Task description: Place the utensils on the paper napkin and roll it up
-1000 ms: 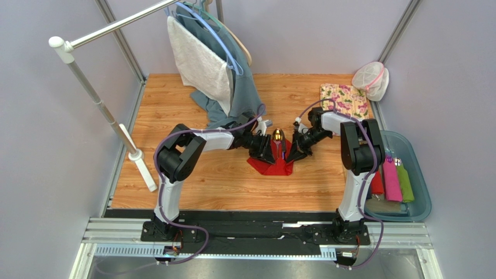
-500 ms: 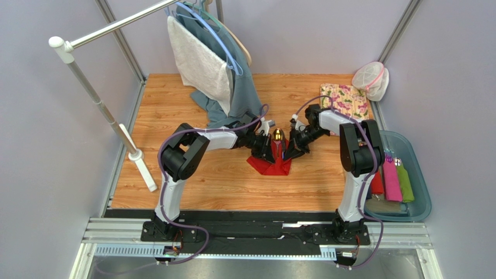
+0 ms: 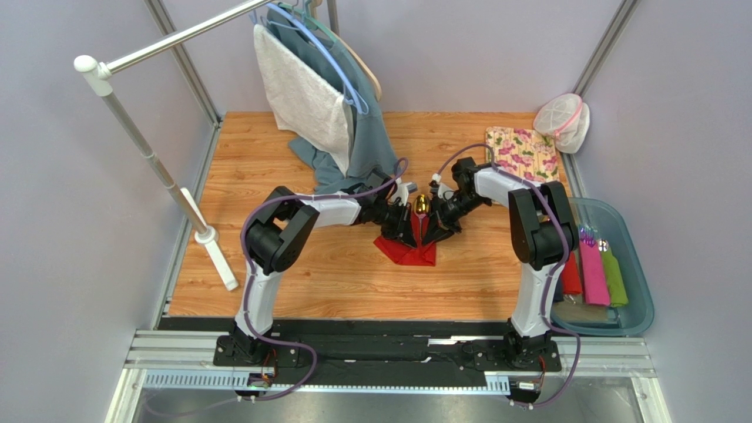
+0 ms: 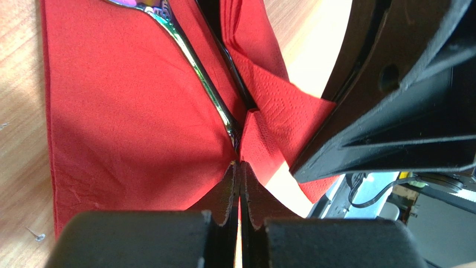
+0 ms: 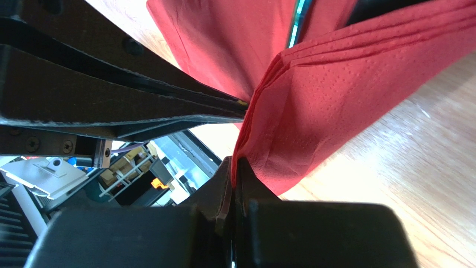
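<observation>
The red paper napkin (image 3: 411, 253) lies mid-table with its right side lifted and folded over. A gold spoon bowl (image 3: 422, 204) sticks out at its far end. In the left wrist view an iridescent utensil handle (image 4: 196, 62) and a black handle (image 4: 226, 56) lie along the napkin (image 4: 128, 111). My left gripper (image 3: 407, 233) is shut at the end of the iridescent handle. My right gripper (image 3: 432, 233) is shut on the folded right edge (image 5: 235, 162) of the napkin (image 5: 329, 95). The two grippers nearly touch above the utensils.
A garment rack with a white towel (image 3: 300, 92) and teal cloth (image 3: 366, 132) hangs at the back left, its white pole base (image 3: 207, 236) on the left. A floral cloth (image 3: 522, 152) and mesh bag (image 3: 565, 122) lie at the back right. A teal bin (image 3: 637, 264) holds pink and green rolls.
The left gripper has closed and the right gripper has moved inward, drawing the napkin's right side up over the utensils. The napkin's footprint on the table has narrowed.
</observation>
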`<control>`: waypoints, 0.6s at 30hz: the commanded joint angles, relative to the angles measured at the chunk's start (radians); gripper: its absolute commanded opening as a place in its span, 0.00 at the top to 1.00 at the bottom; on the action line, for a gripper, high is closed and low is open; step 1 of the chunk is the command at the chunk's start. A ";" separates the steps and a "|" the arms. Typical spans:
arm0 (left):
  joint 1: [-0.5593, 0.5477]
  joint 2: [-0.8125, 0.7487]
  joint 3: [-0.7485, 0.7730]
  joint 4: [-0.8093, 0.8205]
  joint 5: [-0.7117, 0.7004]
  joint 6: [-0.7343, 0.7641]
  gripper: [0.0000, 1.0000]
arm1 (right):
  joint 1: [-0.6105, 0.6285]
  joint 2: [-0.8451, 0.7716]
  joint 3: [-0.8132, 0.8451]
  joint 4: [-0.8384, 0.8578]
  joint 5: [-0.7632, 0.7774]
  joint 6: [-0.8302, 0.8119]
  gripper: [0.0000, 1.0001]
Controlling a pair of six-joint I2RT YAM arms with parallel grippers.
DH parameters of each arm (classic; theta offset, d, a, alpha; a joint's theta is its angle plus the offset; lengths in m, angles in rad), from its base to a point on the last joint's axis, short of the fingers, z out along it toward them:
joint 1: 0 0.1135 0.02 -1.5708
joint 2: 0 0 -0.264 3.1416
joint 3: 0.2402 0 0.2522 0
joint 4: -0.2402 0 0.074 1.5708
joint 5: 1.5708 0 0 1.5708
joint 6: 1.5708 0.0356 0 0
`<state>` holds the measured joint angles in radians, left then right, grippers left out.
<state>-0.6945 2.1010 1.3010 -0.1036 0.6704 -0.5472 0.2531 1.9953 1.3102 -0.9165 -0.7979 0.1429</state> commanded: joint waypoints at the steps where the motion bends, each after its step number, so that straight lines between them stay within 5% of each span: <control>1: -0.005 0.011 0.034 -0.005 -0.005 0.000 1.00 | 0.018 -0.004 0.029 0.047 -0.020 0.024 1.00; 18: 0.000 -0.010 0.021 0.008 -0.012 -0.010 0.96 | 0.035 0.074 0.004 0.131 0.026 0.021 1.00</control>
<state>-0.6945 2.1025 1.3014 -0.1112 0.6617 -0.5484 0.2806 2.0594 1.3098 -0.8272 -0.7868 0.1684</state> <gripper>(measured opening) 0.024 0.010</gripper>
